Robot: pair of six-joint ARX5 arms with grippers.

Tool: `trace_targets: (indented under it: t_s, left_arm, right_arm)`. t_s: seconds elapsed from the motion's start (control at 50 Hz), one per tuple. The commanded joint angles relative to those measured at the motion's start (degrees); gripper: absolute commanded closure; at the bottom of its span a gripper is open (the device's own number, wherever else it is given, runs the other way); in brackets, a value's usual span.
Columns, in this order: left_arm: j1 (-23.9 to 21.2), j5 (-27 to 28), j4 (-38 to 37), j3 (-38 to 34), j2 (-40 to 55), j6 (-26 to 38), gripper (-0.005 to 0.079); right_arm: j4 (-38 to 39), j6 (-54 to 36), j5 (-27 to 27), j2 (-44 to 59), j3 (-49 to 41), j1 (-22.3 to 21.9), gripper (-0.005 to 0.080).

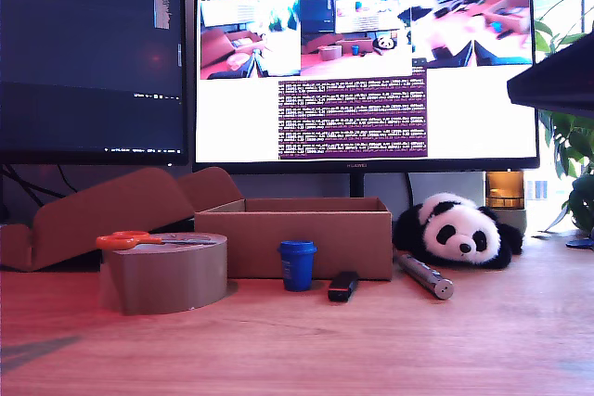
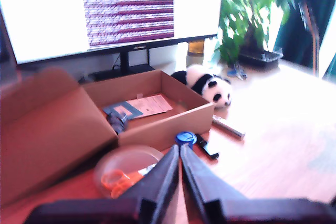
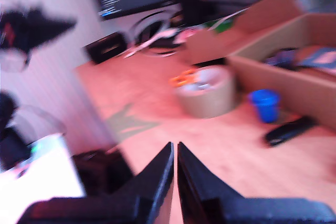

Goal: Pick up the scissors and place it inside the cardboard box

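The scissors [image 1: 139, 240] lie flat on top of the tape roll [image 1: 165, 273], orange handles toward the exterior view's left, blades pointing toward the cardboard box [image 1: 295, 244]. The roll stands on the tabletop [image 1: 371, 345] just beside the box's front corner, on the exterior view's left. The box is open-topped, with papers [image 2: 148, 105] on its floor. In front of it stand a blue cup [image 1: 298, 264] and a small black object [image 1: 342, 286]; a metal cylinder [image 1: 424, 276] and a toy panda [image 1: 458, 231] lie toward the exterior view's right.

My first end effector [image 2: 178, 150] hangs back from the roll and cup, fingers together — holding nothing. My second end effector [image 3: 175, 148] is also closed and empty, well apart from the scissors.
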Motion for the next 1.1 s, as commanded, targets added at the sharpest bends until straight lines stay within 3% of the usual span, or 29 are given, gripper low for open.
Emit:
trace_targets:
  t_s: [0.0,0.26,0.4,0.54,0.82,0.96,1.02,1.08]
  left_arm:
    - [-0.17,0.50,-3.89,2.12,4.02,7.52,0.0763]
    - [-0.50,-0.63,-21.64,15.02,23.67,31.10,0.0763]
    - [-3.43,-2.86,-25.97,20.96,34.29,34.29,0.0763]
    - [-5.35,-7.50,-29.88,26.25,44.57,42.88,0.0763]
    - [-6.03,-12.46,-34.36,34.07,58.86,49.29,0.0763]
    - [-6.05,-13.03,-29.79,35.19,60.87,49.29,0.0762]
    - [-6.34,-13.42,-28.06,35.39,61.00,49.31,0.0734]
    - [-6.88,-14.51,-26.69,35.39,61.00,49.33,0.0647]
  right_arm:
    - [0.28,-0.11,0.81,0.26,-0.52,0.17,0.0763]
    - [0.28,-0.24,4.87,0.26,-0.52,0.15,0.0763]
    - [0.17,-0.61,5.68,0.26,-0.52,0.15,0.0763]
    - [0.02,-1.90,5.68,0.26,-0.52,0.15,0.0763]
    - [-0.90,-3.63,5.68,0.26,-0.52,0.15,0.0763]
    - [-0.94,-3.63,5.68,0.26,-0.52,0.15,0.0763]
    - [-1.01,-3.63,5.68,0.26,-0.52,0.15,0.0763]
    - [-1.44,-3.65,5.70,0.26,-0.52,0.15,0.0763]
